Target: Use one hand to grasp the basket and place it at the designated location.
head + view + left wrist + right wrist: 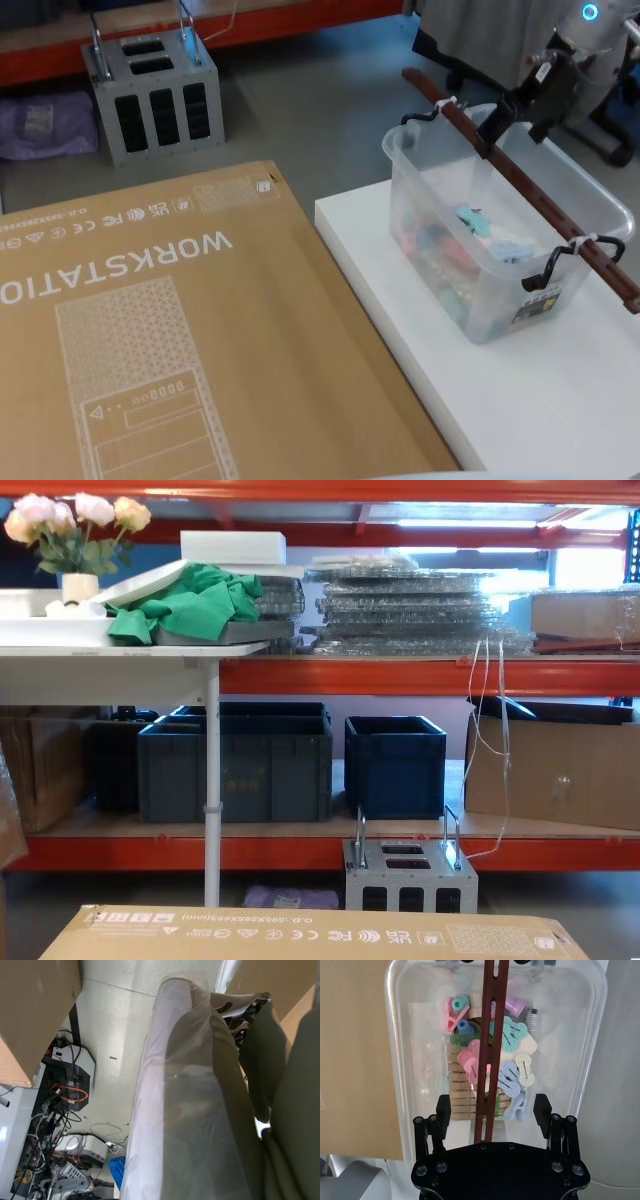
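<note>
Translucent plastic, the basket (430, 215) sits on the white surface (560, 420) at my right. It holds a small pile of clothes pegs (512, 1072), so it is probably light but may swing. The stiff reddish bar handle (545, 210) is the place to grip, near its middle. My right tool (492, 1107) straddles it, fingers spread clear of the bar.

Grey floor (300, 110), orange shelving (400, 675), dark blue crates (235, 765), white table (120, 660)
</note>
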{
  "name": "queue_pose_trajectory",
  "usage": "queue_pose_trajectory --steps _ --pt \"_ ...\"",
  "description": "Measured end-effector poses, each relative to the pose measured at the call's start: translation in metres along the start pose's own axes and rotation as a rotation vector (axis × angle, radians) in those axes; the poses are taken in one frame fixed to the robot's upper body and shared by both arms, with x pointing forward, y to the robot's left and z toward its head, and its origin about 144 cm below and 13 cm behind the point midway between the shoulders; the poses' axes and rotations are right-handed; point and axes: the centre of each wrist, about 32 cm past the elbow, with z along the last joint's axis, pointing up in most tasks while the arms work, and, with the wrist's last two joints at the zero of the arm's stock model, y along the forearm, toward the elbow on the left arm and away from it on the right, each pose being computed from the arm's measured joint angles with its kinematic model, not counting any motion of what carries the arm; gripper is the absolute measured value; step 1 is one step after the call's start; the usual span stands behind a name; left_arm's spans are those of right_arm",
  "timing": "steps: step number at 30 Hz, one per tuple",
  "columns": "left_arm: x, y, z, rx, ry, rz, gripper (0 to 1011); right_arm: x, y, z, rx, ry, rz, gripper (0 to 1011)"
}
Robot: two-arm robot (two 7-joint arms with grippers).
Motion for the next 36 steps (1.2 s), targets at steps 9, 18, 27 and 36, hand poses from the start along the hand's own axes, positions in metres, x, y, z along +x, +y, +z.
queue_pose_trajectory --steps 9,18,27,36 --pt "0.0 0.0 0.0 0.0 0.0 0.0 0 0.003 0.006 -0.003 0.007 0.019 0.024 1001" --pt "0.0 0.0 0.0 0.0 0.0 0.0 0 0.005 0.011 -0.004 0.014 0.017 0.037 1000" --pt "0.0 0.0 0.0 0.0 0.0 0.0 0 0.008 0.014 -0.004 0.025 0.011 0.048 1000" --pt "0.0 0.0 0.0 0.0 0.0 0.0 0 0.013 0.029 -0.009 0.097 -0.012 0.105 1000"
